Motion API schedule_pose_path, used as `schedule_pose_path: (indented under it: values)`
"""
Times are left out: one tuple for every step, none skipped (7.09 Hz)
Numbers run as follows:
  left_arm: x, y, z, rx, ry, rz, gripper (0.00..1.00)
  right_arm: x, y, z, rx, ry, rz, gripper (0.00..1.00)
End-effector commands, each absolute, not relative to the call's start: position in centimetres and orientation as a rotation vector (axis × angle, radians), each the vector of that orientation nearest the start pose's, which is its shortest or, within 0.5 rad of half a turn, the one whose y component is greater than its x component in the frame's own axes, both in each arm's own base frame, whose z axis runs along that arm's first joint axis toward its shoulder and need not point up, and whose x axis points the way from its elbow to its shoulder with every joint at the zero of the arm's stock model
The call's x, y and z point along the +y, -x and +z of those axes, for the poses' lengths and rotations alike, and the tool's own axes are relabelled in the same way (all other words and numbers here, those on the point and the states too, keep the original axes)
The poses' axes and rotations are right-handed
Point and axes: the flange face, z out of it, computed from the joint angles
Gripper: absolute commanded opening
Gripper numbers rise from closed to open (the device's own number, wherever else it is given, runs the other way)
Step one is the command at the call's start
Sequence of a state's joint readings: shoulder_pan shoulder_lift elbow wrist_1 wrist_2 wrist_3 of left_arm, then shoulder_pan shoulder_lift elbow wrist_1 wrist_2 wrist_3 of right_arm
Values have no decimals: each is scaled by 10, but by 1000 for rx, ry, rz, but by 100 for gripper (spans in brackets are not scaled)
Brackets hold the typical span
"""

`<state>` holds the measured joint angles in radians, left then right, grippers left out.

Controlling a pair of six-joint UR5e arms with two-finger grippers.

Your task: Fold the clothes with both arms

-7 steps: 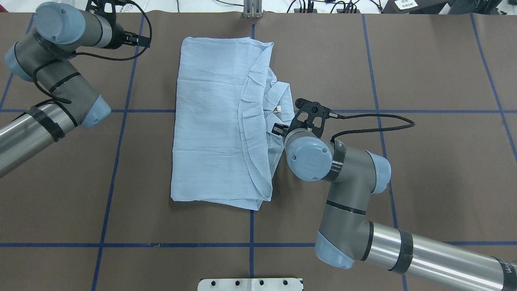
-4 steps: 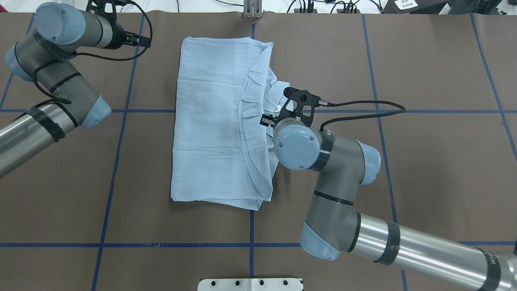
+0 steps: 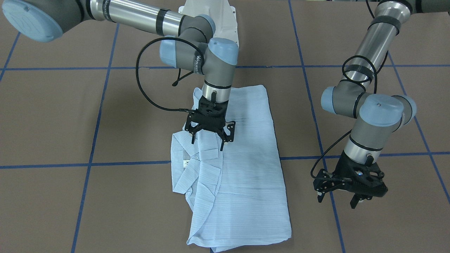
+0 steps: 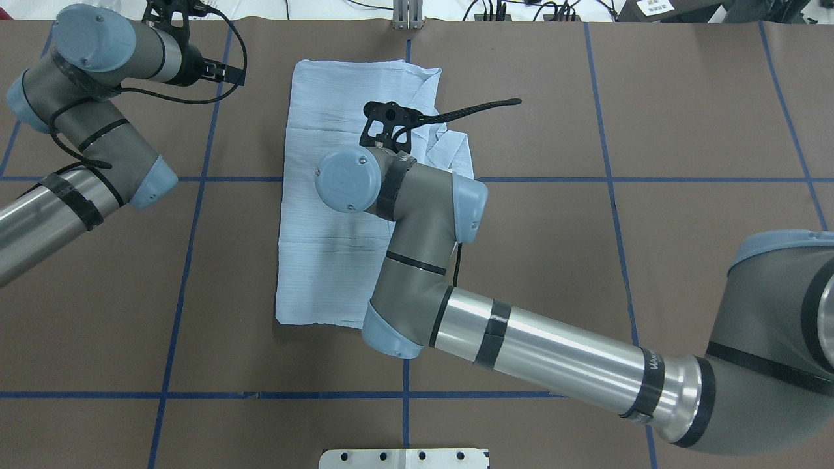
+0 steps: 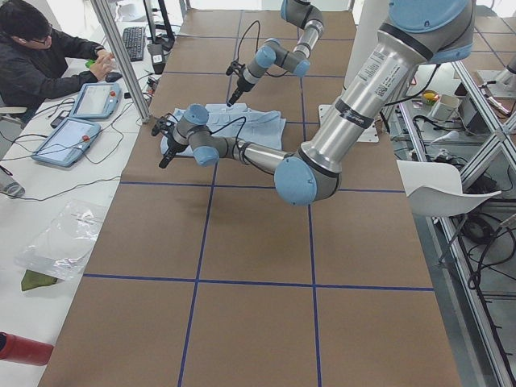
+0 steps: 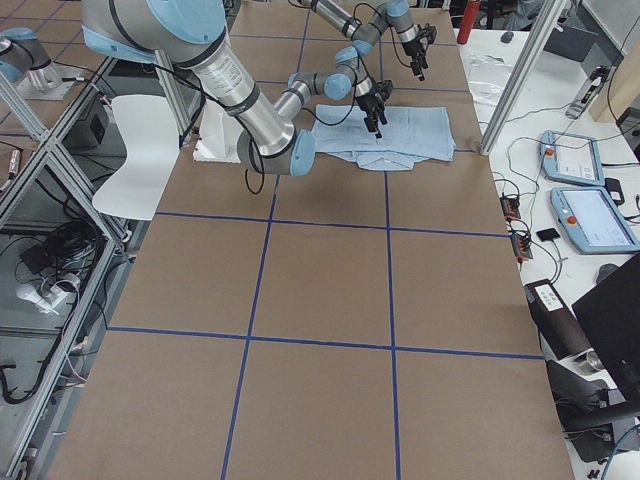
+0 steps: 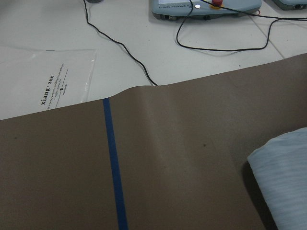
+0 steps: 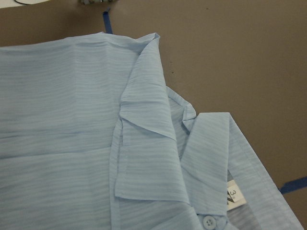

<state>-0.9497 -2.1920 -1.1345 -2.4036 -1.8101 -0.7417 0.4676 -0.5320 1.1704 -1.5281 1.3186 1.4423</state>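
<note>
The thin, light blue, finely striped button-up shirt (image 3: 246, 182) lies folded lengthwise under the right black two-finger pincer (image 3: 211, 140), collar just beside it. A second ago that pincer was at the shirt's collar-side edge; now it hovers over the cloth, jaws apart and empty, so no new fold is gripped yet. The left pincer (image 3: 336, 201), also apart, hangs well off the shirt's other side over the brown table (image 3: 70, 116)

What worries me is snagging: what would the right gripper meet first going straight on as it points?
Probably the shirt: the right gripper points down above its folded front near the collar; gap unclear.
</note>
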Motion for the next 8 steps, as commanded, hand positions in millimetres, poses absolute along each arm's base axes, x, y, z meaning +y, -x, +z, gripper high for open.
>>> schedule_pose_path:
  values:
    - [-684,-356,405,838,-621,37,100,-521,683,171,-478,-432,236,100]
    - [-683,-356,404,854,-608,47,100,-525,693,166,-458,-424,221,100]
    - [-683,-356,404,855,-607,46,100,-527,698,166,-445,-420,207,100]
    - [-681,-355,410,851,-601,46,100,-527,699,169,-437,-420,194,100]
    - [-680,-355,411,858,-610,48,100,-527,700,171,-431,-420,188,100]
    - [-679,-354,412,859,-612,49,100,-527,702,176,-421,-416,184,100]
    - [-679,-354,412,859,-612,49,100,-526,703,178,-420,-405,172,100]
    - [-679,-354,412,859,-612,49,100,-526,702,181,-401,-394,160,100]
